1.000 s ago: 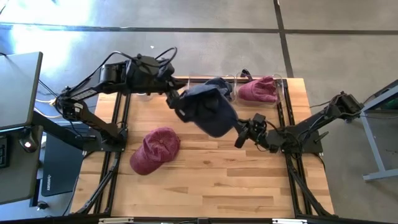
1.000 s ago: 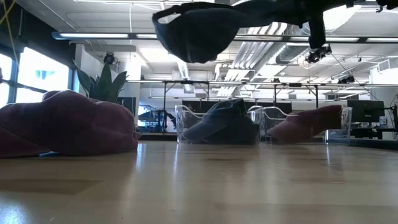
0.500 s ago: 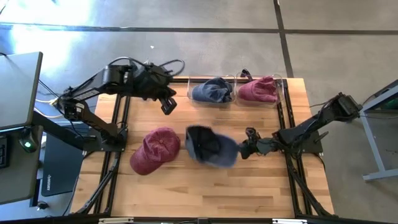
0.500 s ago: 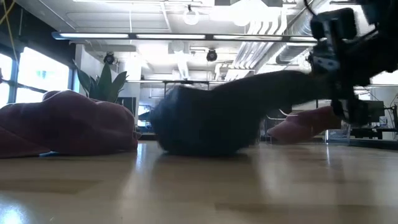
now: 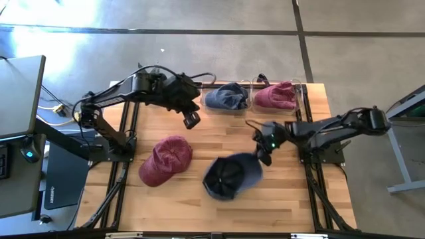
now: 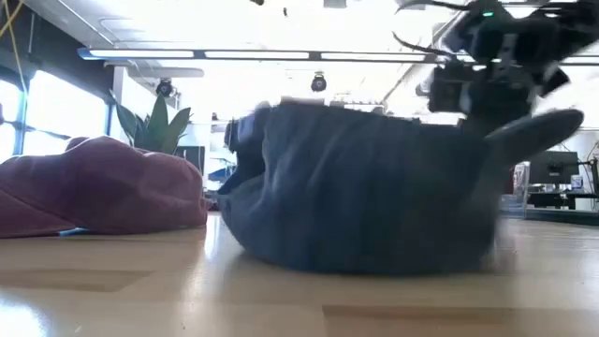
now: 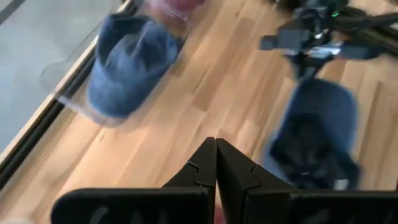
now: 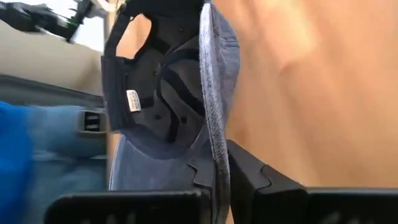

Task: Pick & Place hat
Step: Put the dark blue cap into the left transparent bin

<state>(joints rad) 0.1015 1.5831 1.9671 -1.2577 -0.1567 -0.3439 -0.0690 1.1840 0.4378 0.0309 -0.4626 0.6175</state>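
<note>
A blue hat [image 5: 229, 176] lies on the table's near middle with its opening up, showing the dark inside and a white label [image 8: 131, 101]. My right gripper [image 5: 264, 150] is just right of it, toward the far side, and is shut on its brim. My left gripper [image 5: 192, 119] hangs shut and empty over the table's far left-middle. A maroon hat [image 5: 166, 159] rests crown up on the wood to the left. In the low view the blue hat [image 6: 365, 197] fills the middle. My right gripper pinches the blue hat's brim [image 8: 216, 163] between its two fingers [image 8: 249, 177], the brim standing edge-on in the gap. The fingers slant down at it from the table's far right. The hat's crown [image 5: 222, 179] rests on the table while the brim end is raised.
Two clear bins stand along the far edge, one [image 5: 226, 97] holding a blue hat, the other [image 5: 275, 96] a maroon one. Bare wood lies near the front edge and between the two loose hats.
My right gripper has swung down and toward the near edge, tipping over as it went. The blue hat, held high over the table's far middle a second ago, has come down, turned opening up and now lies on the wood. My left gripper has dipped and moved slightly right.
</note>
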